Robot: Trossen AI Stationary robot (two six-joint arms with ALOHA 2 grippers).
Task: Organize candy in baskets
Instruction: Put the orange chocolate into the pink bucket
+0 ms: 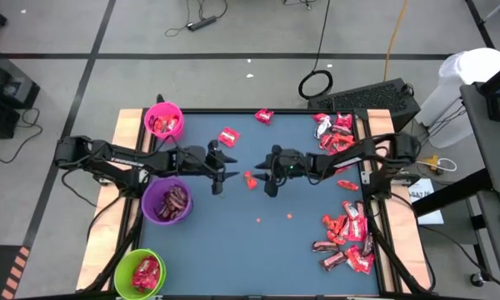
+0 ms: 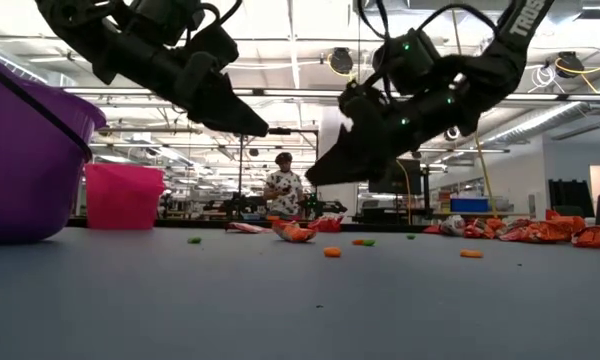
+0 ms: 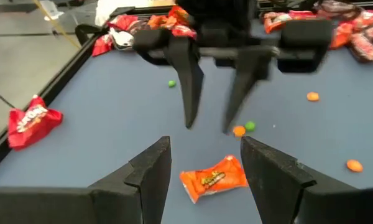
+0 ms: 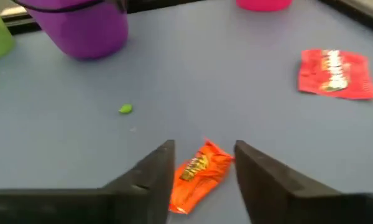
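Lying flat on the blue table [image 1: 233,242], 1 orange candy packet [image 1: 250,179] sits mid-table between 2 spread-fingered, empty grippers: left gripper [image 1: 222,173] just beside it on one side, right gripper [image 1: 267,175] just beside it on the other, both hanging above the surface in the low view with nothing grasped. Baskets: pink basket [image 1: 163,120], purple basket [image 1: 167,200] and lime green basket [image 1: 140,272] along the left edge, each already holding candy. Remaining stock: 2 red packets [image 1: 227,136] loose near the far edge, 2 heaps of candy [image 1: 346,233] at the right edge. Risks, judged: both grippers converging on the same packet could strike each other; the flat, slick wrapper could slide away from closing fingers; loose orange and green specks [image 3: 239,130] beside it could be pinched along.
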